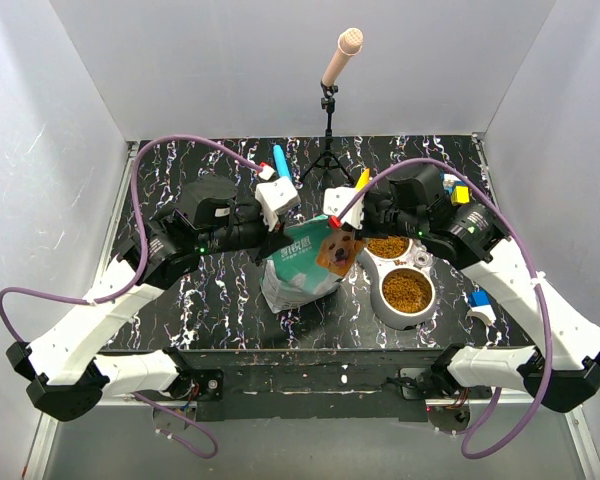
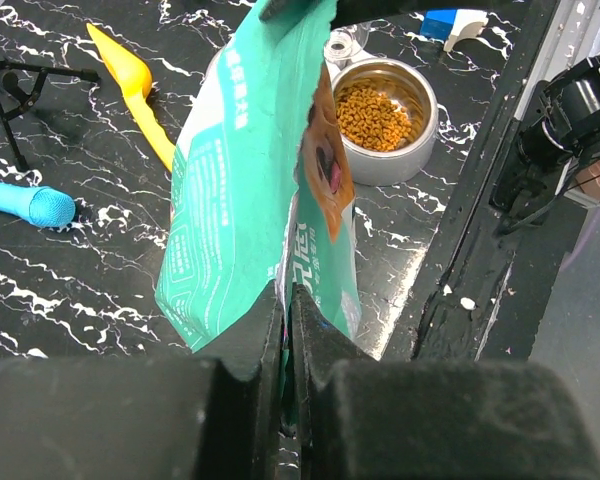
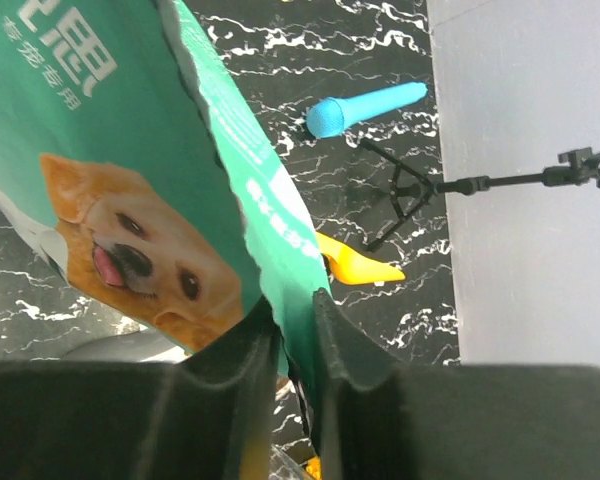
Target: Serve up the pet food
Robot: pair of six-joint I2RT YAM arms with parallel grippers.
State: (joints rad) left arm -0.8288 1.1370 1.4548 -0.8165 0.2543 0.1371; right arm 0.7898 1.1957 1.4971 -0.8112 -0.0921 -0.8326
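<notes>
Two hands share the pet food bag (image 1: 302,262), held upright over the dark marbled surface (image 1: 205,300), just left of the steel double bowl (image 1: 381,300). Both of the bowl's cups already hold kibble (image 1: 407,292). Whether the bag's bottom rests on the surface I cannot tell.

The bag looks like thin, glossy film: limp, easily creased and probably slippery. Its weight likely sits low in the loose contents, so it should sag and swing rather than hold its shape. The best places to grip are the flat sealed edges and top corners, where the film lies doubled and will not squash.

The left hand (image 2: 288,300) is pressed almost together, pinching one edge of the film. The right hand (image 3: 292,318) is likewise narrowed to a slit, nipping the opposite edge beside the printed dog's face.
</notes>
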